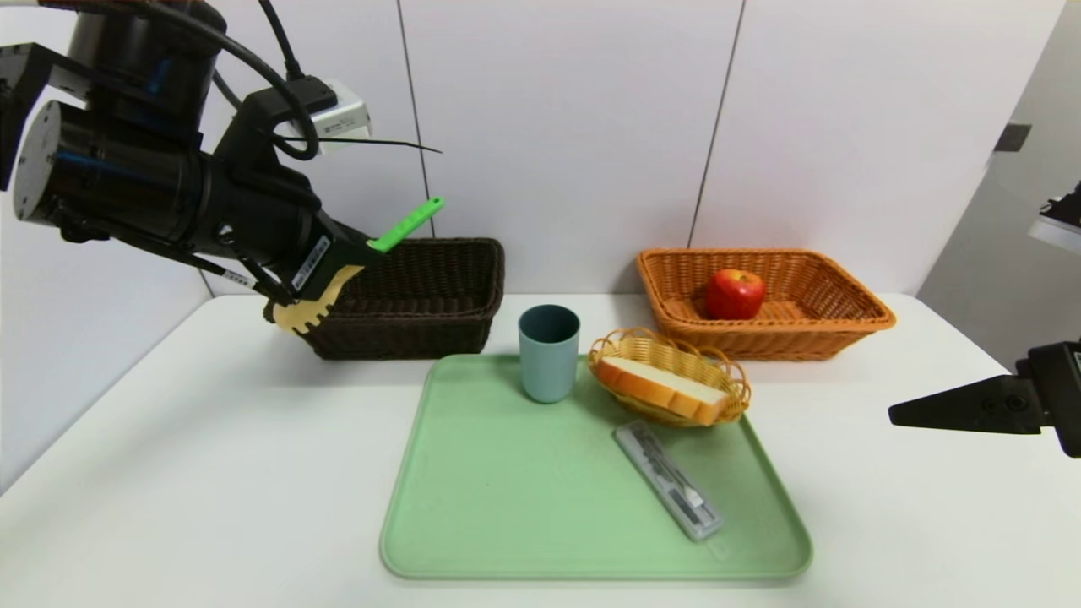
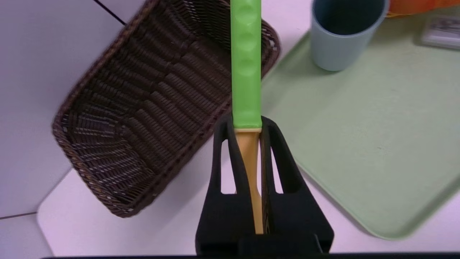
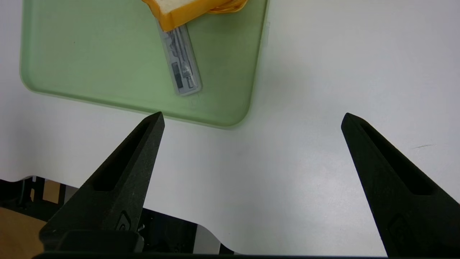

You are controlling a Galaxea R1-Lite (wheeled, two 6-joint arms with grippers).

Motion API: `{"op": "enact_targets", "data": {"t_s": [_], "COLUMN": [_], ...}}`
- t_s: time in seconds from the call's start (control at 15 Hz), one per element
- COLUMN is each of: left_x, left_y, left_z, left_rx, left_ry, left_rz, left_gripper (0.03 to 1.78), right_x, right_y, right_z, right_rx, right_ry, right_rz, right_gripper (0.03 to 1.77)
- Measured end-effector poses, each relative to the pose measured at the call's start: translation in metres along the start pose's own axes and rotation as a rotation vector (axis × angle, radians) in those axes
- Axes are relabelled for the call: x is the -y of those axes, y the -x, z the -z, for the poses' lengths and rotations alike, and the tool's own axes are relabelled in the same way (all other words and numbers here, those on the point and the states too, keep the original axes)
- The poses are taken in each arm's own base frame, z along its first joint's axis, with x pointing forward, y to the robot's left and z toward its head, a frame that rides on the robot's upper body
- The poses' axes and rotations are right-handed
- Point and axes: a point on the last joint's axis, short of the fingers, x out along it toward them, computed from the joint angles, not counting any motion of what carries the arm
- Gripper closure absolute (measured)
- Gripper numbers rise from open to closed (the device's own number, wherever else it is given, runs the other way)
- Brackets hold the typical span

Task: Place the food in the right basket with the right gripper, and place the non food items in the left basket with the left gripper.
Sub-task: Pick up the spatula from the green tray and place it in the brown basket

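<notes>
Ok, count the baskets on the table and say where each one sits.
3. The dark brown basket is at the back left, the orange basket at the back right holding an apple, and a small yellow basket on the tray holds bread.

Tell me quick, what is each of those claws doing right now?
Left gripper: shut on the green-handled tan plastic pasta server, by the dark brown wicker basket.
Right gripper: open, holding nothing, over the white table.

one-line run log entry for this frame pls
left end effector: shut on green-handled pasta server, raised beside dark basket | right end effector: open, idle | apple: in orange basket
</notes>
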Motion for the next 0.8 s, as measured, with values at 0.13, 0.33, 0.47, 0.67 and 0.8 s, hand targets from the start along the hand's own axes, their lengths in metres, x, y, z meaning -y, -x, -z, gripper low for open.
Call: {"op": "enact_targets", "data": {"t_s": [0.13, 0.33, 0.47, 0.67, 0.8], "left_x": [-0.018, -0.045, -0.061, -0.077, -0.081], "left_y": [-0.012, -0.037, -0.056, -0.083, -0.1], "left_z": [-0.001, -0.001, 0.005, 0.019, 0.027], "left_rx": [-0.001, -0.018, -0.051, -0.109, -0.145], "left_ry": [-0.047, -0.152, -0.271, -0.441, -0.503], "left_rz": [-0.041, -0.089, -0.105, -0.101, -0.091], "left_gripper": [1.68, 1.68, 1.68, 1.68, 1.68], "right_x": [0.0, 0.002, 0.003, 0.004, 0.004], "right_y": [0.0, 0.002, 0.004, 0.007, 0.009], "right_z": [0.0, 0.001, 0.001, 0.003, 0.004], "right_rx": [0.002, 0.01, 0.018, 0.027, 0.03], "right_ry": [0.001, -0.004, -0.01, -0.013, -0.013], "right_rz": [0.007, 0.014, 0.019, 0.019, 0.017], "right_gripper": [0.1, 0.1, 0.1, 0.1, 0.1]}}
